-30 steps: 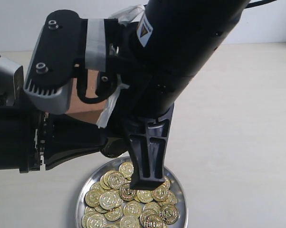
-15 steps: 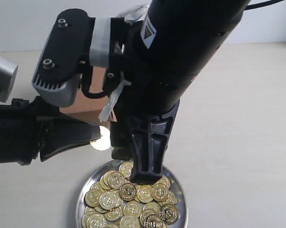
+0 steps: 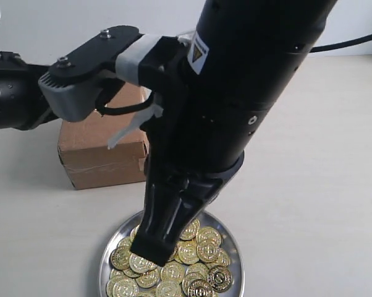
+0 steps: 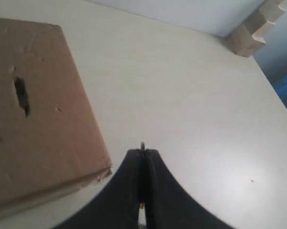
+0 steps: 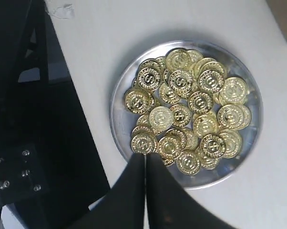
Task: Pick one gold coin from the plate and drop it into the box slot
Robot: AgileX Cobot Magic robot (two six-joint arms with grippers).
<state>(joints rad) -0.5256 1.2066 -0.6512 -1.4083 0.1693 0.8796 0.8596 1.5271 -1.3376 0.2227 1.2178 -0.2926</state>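
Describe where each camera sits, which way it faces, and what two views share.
Exterior: off the arms, looking down on box and plate; shows the left arm and the right gripper over the coins.
Left wrist: on the left arm, looking past the shut left gripper, seemingly pinching a coin, seeing the slot.
Right wrist: on the right arm, looking down past its shut fingers at the plate.
Shared: plate in exterior and right wrist; box in exterior and left wrist.

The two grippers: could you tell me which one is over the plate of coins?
The right gripper, its closed tips at the plate's rim above the coins; the left gripper is beside the box instead.
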